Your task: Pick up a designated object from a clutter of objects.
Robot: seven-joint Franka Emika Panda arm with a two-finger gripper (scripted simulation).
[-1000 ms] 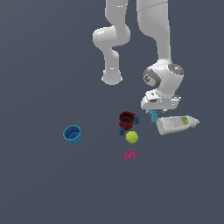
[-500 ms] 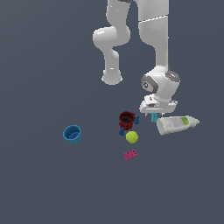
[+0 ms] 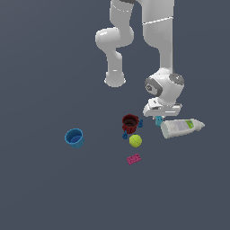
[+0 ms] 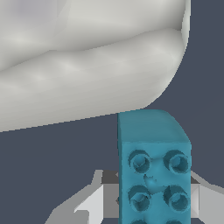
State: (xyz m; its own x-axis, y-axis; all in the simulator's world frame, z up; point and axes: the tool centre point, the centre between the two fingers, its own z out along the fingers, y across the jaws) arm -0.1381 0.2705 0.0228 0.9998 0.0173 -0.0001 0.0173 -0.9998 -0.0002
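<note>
The designated object, a small teal studded brick [image 3: 158, 120], lies on the floor just left of the white bottle in the exterior view. My gripper [image 3: 159, 117] has come straight down over it. In the wrist view the teal brick [image 4: 154, 170] fills the space between my two grey fingers [image 4: 94, 202], with no floor showing between the pads and its sides. My gripper [image 4: 151, 203] looks shut on the brick. The brick is at floor level.
A white bottle with a green label [image 3: 181, 127] lies right next to the brick. A dark red cup [image 3: 130, 123], small blue bits [image 3: 125, 134], a yellow-green ball [image 3: 135, 141] and a pink flat brick [image 3: 133, 159] lie towards the exterior view's left. A blue cup [image 3: 74, 138] stands further left.
The hand has come down a little onto the teal brick. The brick and the other objects have stayed where they were.
</note>
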